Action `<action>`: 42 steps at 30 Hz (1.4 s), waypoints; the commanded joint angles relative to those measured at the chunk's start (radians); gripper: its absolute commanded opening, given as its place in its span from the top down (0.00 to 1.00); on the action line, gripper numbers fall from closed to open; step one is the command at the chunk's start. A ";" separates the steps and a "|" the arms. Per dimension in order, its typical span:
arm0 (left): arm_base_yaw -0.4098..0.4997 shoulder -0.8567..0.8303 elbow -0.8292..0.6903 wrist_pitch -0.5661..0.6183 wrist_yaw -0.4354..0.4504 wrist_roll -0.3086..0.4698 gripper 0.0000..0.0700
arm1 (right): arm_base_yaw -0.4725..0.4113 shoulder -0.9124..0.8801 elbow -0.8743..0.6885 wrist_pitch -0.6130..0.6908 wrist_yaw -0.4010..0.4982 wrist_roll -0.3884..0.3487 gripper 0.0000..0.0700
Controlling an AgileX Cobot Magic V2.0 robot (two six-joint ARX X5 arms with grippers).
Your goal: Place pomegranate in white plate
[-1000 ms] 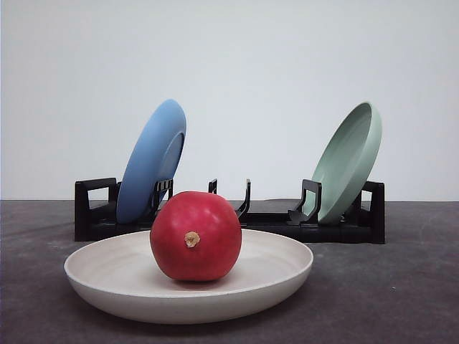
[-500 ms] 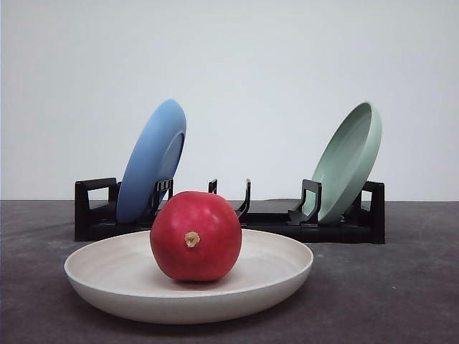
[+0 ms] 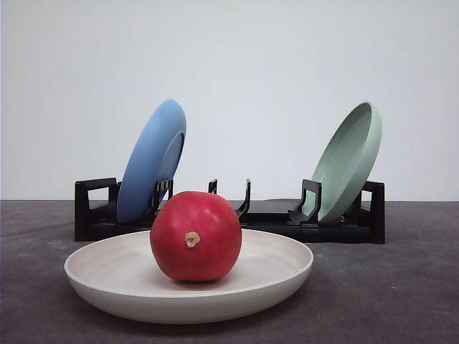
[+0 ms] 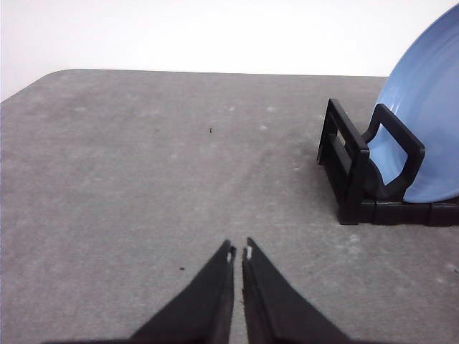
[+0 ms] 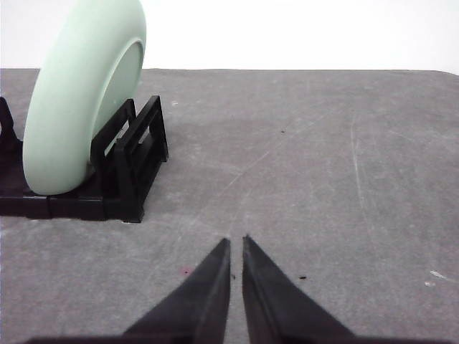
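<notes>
Nearest in the front view, low and centre in the frame, the round, shallow, matte off-white plate (image 3: pixel 93 276) lies flat on the dark grey speckled tabletop (image 3: pixel 387 287), and the smooth, round, deep red pomegranate (image 3: pixel 195 235) sits inside it, about at the plate's middle, its tan stem nub facing the camera. From where things lie, I'd judge the placing done, so the step in hand is to leave the fruit alone and keep both arms clear. A round fruit on a shallow dish could roll if the plate is nudged, so any move should go up and away from the rim rather than across it. In the left wrist view the left pincer (image 4: pixel 238 252) sits at the bottom centre, its two black tips drawn together with only a hairline between them, gripping nothing, above bare tabletop. The right pincer (image 5: pixel 236 244) looks the same in its own view: tips together, empty. Farther back, across the middle of the front frame, a black slotted plastic dish rack (image 3: pixel 97 211) holds a glossy blue plate (image 3: pixel 150 161) leaning at the left and a pale green plate (image 3: pixel 349 161) leaning at the right; neither needs touching.
</notes>
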 commanded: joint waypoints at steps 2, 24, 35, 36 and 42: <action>0.000 0.000 -0.010 0.013 0.002 0.010 1.00 | 0.000 0.000 -0.005 0.013 -0.001 0.011 0.96; 0.000 0.000 -0.010 0.013 0.002 0.010 1.00 | 0.000 0.000 -0.005 0.013 -0.001 0.011 0.96; 0.000 0.000 -0.010 0.013 0.002 0.010 1.00 | 0.000 0.000 -0.005 0.013 -0.001 0.011 0.96; 0.000 0.000 -0.010 0.013 0.002 0.010 1.00 | 0.000 0.000 -0.005 0.013 -0.001 0.011 0.96; 0.000 0.000 -0.010 0.013 0.002 0.010 1.00 | 0.000 0.000 -0.005 0.013 -0.001 0.010 0.96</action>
